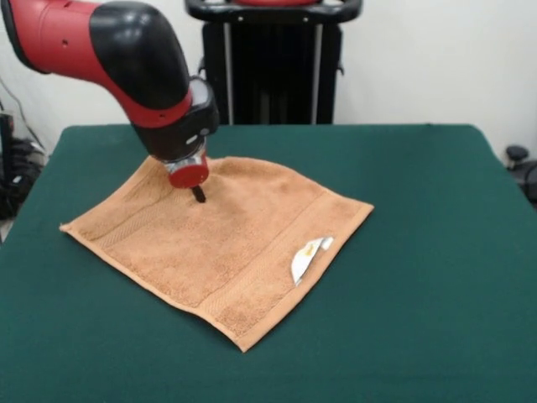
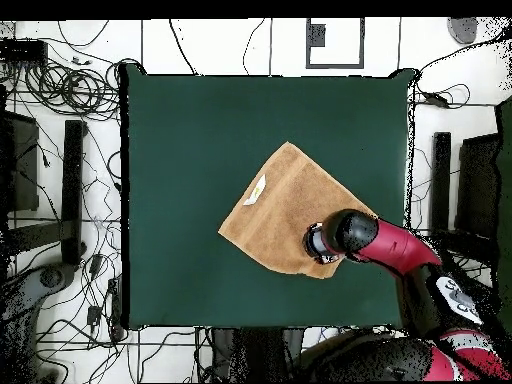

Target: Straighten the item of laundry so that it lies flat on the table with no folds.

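Observation:
The item of laundry (image 1: 222, 239) is an orange-tan towel spread out on the green table (image 1: 419, 210), turned like a diamond, with its white label (image 1: 309, 256) curled up at the right edge. My gripper (image 1: 199, 194) points straight down, its dark tip narrow and shut, touching the towel near its far-left corner. That corner is partly hidden behind the wrist. In the overhead view, the towel (image 2: 285, 205) lies right of the table's (image 2: 190, 150) middle. There the gripper (image 2: 318, 243) sits over the towel's lower right part, and the label (image 2: 256, 190) shows on the left edge.
A black stand (image 1: 273, 67) rises behind the table's far edge. Cables (image 2: 70, 90) and equipment lie on the floor around the table. Wide green surface stretches to the right in the front view.

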Tool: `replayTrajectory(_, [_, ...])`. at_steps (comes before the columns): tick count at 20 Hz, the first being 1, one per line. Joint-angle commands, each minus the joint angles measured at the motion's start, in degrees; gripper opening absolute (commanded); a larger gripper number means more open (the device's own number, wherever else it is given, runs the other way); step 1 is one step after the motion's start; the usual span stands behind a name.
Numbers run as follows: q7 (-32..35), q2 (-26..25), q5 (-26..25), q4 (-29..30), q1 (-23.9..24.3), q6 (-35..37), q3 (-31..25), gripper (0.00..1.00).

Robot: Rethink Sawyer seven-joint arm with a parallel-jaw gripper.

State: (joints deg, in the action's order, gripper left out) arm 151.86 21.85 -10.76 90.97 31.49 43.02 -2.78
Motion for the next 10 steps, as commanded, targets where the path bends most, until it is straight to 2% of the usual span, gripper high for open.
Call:
replayTrajectory(1, [-12.04,-8.89,-4.96,-12.44,0.37,-10.22,-9.16,1.0])
replayTrajectory(10, [-8.19,-8.67,-6.45,-12.26,-0.13,-9.6,-9.56,1.0])
